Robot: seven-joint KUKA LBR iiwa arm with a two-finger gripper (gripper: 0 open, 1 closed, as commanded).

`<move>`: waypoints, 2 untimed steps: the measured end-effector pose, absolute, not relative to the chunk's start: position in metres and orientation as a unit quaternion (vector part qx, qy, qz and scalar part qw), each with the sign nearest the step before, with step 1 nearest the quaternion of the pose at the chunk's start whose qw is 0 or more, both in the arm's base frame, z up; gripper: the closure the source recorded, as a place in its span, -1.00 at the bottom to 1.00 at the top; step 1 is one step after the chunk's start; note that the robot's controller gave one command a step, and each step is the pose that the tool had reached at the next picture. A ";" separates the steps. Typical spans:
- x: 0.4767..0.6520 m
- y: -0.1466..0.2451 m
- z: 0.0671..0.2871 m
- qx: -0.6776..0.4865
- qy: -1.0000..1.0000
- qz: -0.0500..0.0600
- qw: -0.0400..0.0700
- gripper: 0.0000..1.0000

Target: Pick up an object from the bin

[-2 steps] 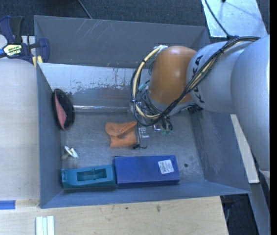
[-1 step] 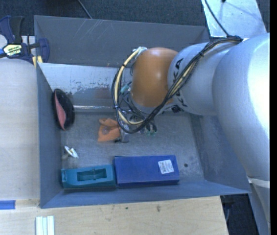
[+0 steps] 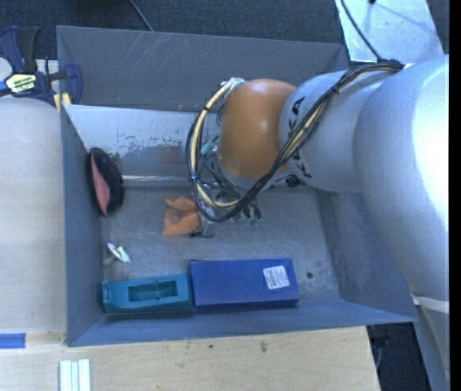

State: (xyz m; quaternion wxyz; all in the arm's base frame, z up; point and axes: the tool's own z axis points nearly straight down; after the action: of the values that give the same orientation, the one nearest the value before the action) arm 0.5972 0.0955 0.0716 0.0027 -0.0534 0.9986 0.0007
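Observation:
My gripper [image 3: 207,225] comes down in the middle of the bin, mostly hidden under the arm's orange cover and cables. Its tip sits at the right edge of a small crumpled orange thing [image 3: 178,221] lying on the bin floor. I cannot tell from this view whether the orange thing is held. In front of it a dark blue box [image 3: 243,284] with a white label lies flat along the near wall.
A teal tape-dispenser-like block [image 3: 147,293] lies left of the blue box. A small clear-and-white bit [image 3: 118,254] sits near the left wall. A black oval thing with a pink face [image 3: 105,182] leans against the left wall. The arm covers the back part of the bin's right half.

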 end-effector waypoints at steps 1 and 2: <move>0.590 0.084 0.072 -0.096 0.995 0.002 0.004 1.00; 0.591 0.076 0.193 -0.174 0.985 0.000 0.002 1.00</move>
State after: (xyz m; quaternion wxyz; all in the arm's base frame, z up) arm 0.5908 0.0760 0.1929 0.0020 -0.1738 0.9848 0.0000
